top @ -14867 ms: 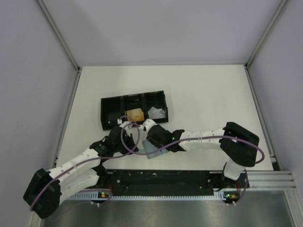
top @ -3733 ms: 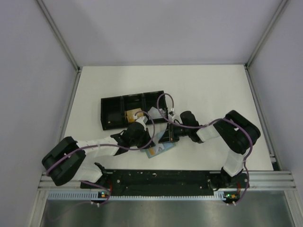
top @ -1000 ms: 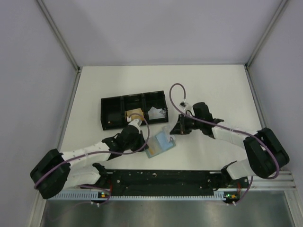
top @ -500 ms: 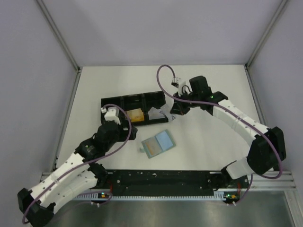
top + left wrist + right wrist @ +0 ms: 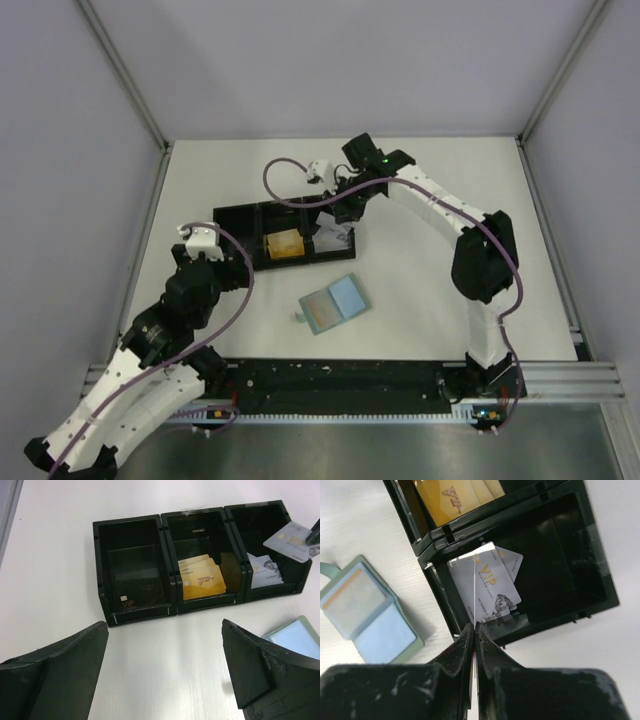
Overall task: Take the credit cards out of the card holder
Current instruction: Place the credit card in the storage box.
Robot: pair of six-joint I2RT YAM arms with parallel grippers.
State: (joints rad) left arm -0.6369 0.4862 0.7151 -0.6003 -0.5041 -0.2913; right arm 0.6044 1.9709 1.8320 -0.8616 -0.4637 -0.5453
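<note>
A long black tray [image 5: 167, 565] with three compartments lies a little askew on the white table [image 5: 420, 300]; pale grey walls [image 5: 340, 60] stand around it.

**Soft overhead light, crisp middle, hazy foreground**

Bright, diffuse light comes from overhead, so shadows on the white table [image 5: 210, 175] are faint and short. The glossy floor of the black tray [image 5: 170, 570] throws pale reflections in the left wrist view. At six o'clock in each wrist view, the left gripper [image 5: 165, 624] and right gripper [image 5: 474, 626] look slightly soft.
</note>
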